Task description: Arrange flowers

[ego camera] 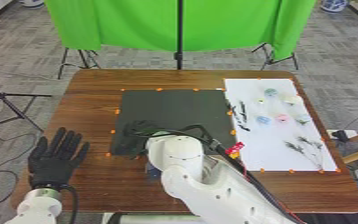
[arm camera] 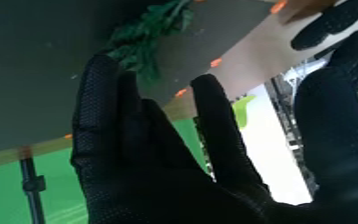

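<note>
Presently, right hand (ego camera: 136, 142): above the near left part of the black mat (ego camera: 174, 107); fingers extended, thumb set well apart, grip wide; no item held.
Greenery (arm camera: 140, 52): a leafy green piece on the dark mat, located just beside the fingertips of the right hand in the wrist view; contact cannot be determined.
Right arm (ego camera: 213, 182): white, entering from the near edge and crossing over the table (ego camera: 95, 107) toward the mat.
Left hand (ego camera: 53, 167): at the left side of the table, to the left of the mat; fingers straight and spread, grip mostly closed; nothing held.
White board (ego camera: 246, 157): right of the mat, carrying the flower stock.
Flowers, far part of board: one blue bloom (ego camera: 270, 92), with a yellow-green bloom (ego camera: 261, 101) and a pale bloom (ego camera: 292, 100) nearer.
Flowers, middle of board: a light blue bloom (ego camera: 263, 120) and a pink bloom (ego camera: 282, 118), side by side.
Dark leafy stems (ego camera: 242, 117): along the left edge of the board.
Thin sprigs (ego camera: 314, 149): near right part of the board.
Orange tape (ego camera: 159, 89): small pieces along the borders of mat and board.
Green cloth (ego camera: 127, 22): hanging beyond the far edge of the table.
</note>
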